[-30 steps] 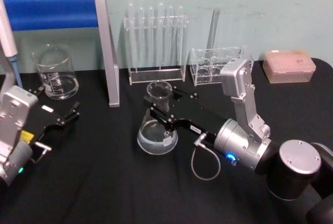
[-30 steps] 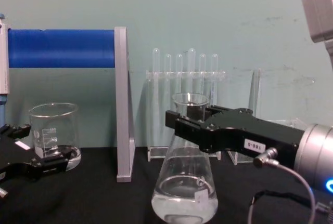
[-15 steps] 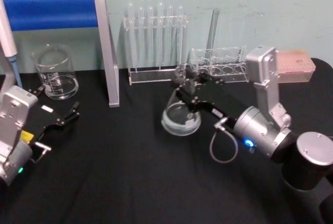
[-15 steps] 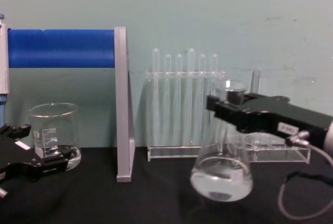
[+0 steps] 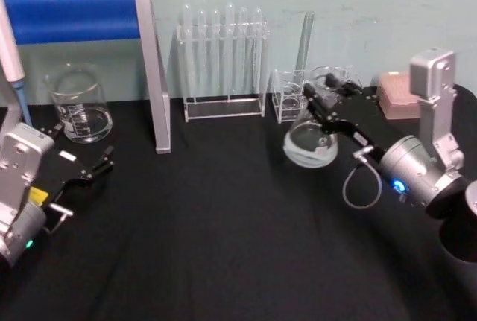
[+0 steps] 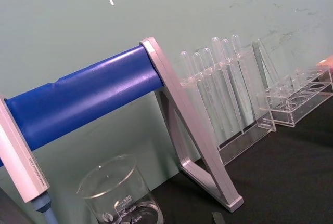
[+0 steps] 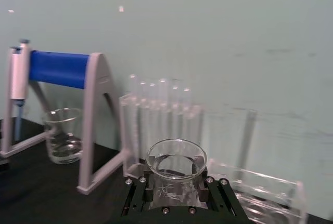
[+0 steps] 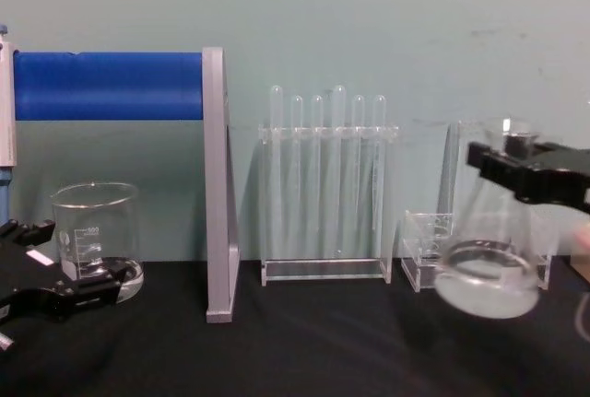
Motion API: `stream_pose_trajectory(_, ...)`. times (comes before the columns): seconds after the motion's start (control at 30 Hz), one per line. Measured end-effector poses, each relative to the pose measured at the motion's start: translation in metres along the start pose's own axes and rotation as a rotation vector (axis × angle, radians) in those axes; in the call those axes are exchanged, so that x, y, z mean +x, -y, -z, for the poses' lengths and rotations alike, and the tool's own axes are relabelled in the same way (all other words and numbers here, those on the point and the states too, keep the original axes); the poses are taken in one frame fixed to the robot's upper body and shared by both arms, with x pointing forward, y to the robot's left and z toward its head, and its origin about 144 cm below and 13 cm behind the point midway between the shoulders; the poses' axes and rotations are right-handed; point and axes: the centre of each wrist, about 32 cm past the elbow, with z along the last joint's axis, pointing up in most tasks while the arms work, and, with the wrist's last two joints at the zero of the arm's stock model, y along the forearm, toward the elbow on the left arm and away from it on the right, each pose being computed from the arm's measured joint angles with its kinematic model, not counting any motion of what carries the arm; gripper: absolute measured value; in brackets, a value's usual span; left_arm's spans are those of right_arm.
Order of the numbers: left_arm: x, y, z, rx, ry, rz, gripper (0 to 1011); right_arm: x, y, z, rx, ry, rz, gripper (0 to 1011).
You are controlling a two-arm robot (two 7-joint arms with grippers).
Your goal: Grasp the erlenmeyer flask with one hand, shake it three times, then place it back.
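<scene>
The erlenmeyer flask (image 5: 308,144) is a clear conical flask with a little clear liquid in it. It hangs tilted above the black table, in front of the small clear rack. My right gripper (image 5: 328,96), black on a thick silver wrist, is shut on its neck. The chest view shows the flask (image 8: 487,273) off the table at the right, with the right gripper (image 8: 518,165) clamped just under the rim. In the right wrist view the flask's rim (image 7: 176,157) sits between the black fingers (image 7: 139,195). My left gripper (image 5: 83,174) rests open and idle at the table's left.
A glass beaker (image 5: 78,105) stands far left beside the blue-barred pipette stand (image 5: 153,75). A test tube rack (image 5: 223,60) and a low clear rack (image 5: 298,94) line the back wall. A pink tip box (image 5: 399,94) sits far right.
My right gripper has swung the flask from the table's middle to the right and lifted it, tilting it. The left arm has not moved.
</scene>
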Motion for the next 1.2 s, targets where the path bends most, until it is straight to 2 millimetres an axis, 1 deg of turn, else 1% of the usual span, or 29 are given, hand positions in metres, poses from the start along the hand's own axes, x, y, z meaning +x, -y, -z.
stream_pose_trajectory(0.17,0.000,0.000,0.000,0.000,0.000,0.000,1001,0.011,0.005,0.000,-0.001,0.008,0.049,449)
stream_pose_trajectory(0.37,0.000,0.000,0.000,0.000,0.000,0.000,1001,0.017,0.008,0.000,-0.004,0.015,0.080,449)
stream_pose_trajectory(0.57,0.000,0.000,0.000,0.000,0.000,0.000,1001,0.017,0.008,0.000,-0.007,0.012,0.082,449)
stream_pose_trajectory(0.7,0.000,0.000,0.000,0.000,0.000,0.000,1001,0.011,0.005,0.001,-0.011,0.007,0.051,449)
stream_pose_trajectory(0.8,0.000,0.000,0.000,0.000,0.000,0.000,1001,0.004,0.001,0.001,-0.013,0.004,0.010,449)
stream_pose_trajectory(0.93,0.000,0.000,0.000,0.000,0.000,0.000,1001,-0.010,-0.004,0.002,-0.015,0.000,-0.060,449)
stream_pose_trajectory(1.2,0.000,0.000,0.000,0.000,0.000,0.000,1001,-0.044,-0.014,0.002,-0.018,-0.009,-0.223,449)
